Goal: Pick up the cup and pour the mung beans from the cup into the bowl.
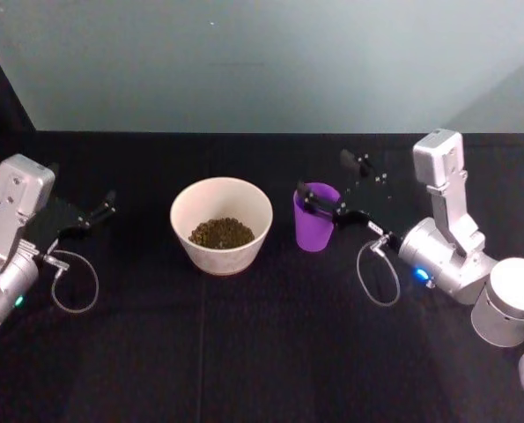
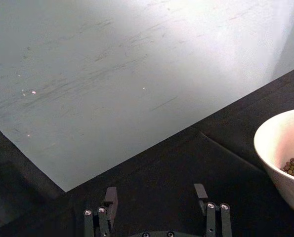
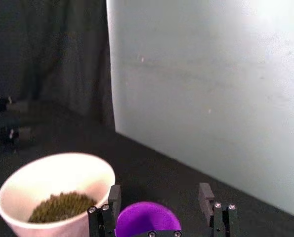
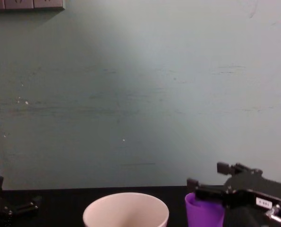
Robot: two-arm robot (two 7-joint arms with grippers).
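Right gripper [image 1: 332, 187] open, straddling upright cup [image 1: 315, 218] beside bowl [image 1: 221, 222] mid-worktop; cup looks light, smooth, slippery, so grip mid-wall; left gripper [image 1: 99, 211] open, parked at left edge.

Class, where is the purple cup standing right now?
In the head view the cup stands upright on the black table, just right of the bowl, with the open right gripper around its rim.

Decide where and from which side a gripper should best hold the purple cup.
Grip the cup across its upper wall, coming level from the robot's right, as the open right gripper is placed. It stands upright, tapered and handleless, and the bowl blocks its left side.
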